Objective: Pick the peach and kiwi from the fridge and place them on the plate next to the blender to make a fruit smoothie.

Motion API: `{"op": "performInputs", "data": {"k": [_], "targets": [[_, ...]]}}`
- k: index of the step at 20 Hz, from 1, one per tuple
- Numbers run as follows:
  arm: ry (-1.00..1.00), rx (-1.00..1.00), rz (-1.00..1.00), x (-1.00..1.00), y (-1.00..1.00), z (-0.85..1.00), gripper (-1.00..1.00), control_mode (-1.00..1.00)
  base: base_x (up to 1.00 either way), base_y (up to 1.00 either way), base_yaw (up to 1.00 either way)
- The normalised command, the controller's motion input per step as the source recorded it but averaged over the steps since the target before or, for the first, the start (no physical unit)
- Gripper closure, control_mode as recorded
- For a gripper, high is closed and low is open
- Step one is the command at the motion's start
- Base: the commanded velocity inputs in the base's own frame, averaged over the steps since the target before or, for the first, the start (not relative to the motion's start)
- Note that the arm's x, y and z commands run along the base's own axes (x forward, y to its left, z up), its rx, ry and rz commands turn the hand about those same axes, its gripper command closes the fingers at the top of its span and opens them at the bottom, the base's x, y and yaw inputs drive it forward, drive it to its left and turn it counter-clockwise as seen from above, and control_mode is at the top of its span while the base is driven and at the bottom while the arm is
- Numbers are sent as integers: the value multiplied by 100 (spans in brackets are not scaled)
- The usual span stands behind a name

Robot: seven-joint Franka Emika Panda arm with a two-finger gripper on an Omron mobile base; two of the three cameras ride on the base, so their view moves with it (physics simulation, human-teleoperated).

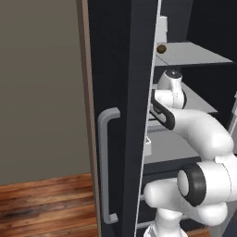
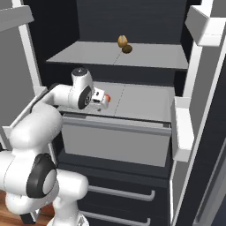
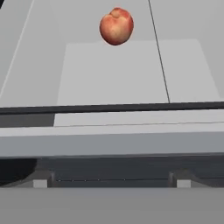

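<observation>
Ahead, peach [image 3: 116,26] on grey fridge shelf [image 3: 131,70]; end effector [image 2: 104,99] beside it

I'm viewing the fridge [image 2: 132,114] interior from both base cameras, left and right; my hand camera is looking closely along its shelf [image 3: 131,70].

Wooden plank floor [image 1: 41,203] (reddish-brown) meets a plain beige wall [image 1: 39,88]; a brown vertical cabinet edge [image 1: 88,92] borders the wall.
</observation>
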Motion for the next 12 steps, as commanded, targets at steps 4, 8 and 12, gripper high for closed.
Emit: {"op": "performInputs", "data": {"k": [4,8,12], "targets": [[0,0,0,69,-6,-5,-100,-100,0,0,0],[0,0,0,50,0,-27,-100,-100,0,0,0],[-1,1,0,62,-1,-26,-100,-100,0,0,0]]}}
